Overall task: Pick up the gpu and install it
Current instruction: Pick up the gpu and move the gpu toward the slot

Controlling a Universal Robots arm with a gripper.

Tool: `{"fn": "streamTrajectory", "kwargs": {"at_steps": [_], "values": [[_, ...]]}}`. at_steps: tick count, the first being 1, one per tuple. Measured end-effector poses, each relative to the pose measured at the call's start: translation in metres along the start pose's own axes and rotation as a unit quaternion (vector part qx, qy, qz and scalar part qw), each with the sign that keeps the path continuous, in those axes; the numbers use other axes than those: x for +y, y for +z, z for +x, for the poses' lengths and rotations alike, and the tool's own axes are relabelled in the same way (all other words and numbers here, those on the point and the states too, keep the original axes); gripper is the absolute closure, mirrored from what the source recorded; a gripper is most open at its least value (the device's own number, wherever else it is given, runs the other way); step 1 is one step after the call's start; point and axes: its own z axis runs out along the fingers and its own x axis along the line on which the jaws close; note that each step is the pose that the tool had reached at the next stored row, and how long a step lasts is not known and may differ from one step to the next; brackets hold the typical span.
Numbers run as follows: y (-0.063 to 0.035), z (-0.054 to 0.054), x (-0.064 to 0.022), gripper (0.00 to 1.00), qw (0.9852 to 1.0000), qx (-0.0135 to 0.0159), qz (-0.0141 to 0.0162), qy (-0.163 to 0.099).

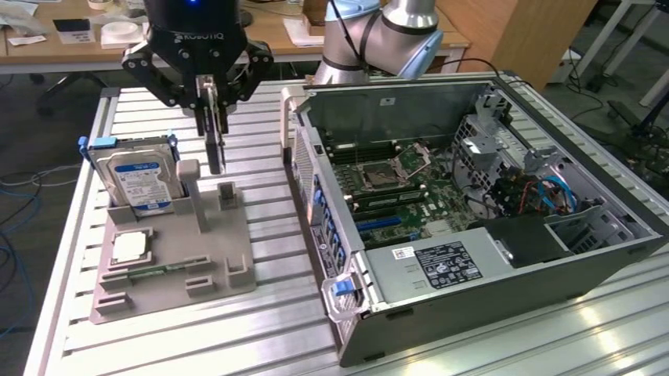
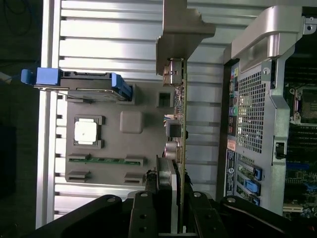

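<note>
Pinching gpu (image 2: 182, 124) w/ fingers (image 2: 141, 218) of gripper (image 2: 171, 198), narrow gap, just card thickness. Carrying card edge-on, silvery bracket (image 2: 181, 29) at end away from fingers. In ext. view, hanging gpu (image 1: 215, 141) upright under gripper (image 1: 212, 110), above grey holder tray (image 1: 168, 270) on table (image 1: 157, 337). Hovering just beside hard drive (image 1: 141, 176) standing in tray, square chip (image 1: 128, 247) lying nearer cam. Sitting open toward ext. view's right: PC case (image 1: 471, 235), well apart from card.

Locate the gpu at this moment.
In the exterior view's left half, the gpu hangs edge-on in the pincer above the grey fixture, between the hard drive and the computer case.
</note>
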Motion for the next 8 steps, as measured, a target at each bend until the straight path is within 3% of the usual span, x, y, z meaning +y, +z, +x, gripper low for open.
{"fn": "streamTrajectory", "kwargs": {"at_steps": [8], "values": [[-0.0003,-0.015,-0.0003,0.72,1.0,0.0,0.0,0.0]]}}
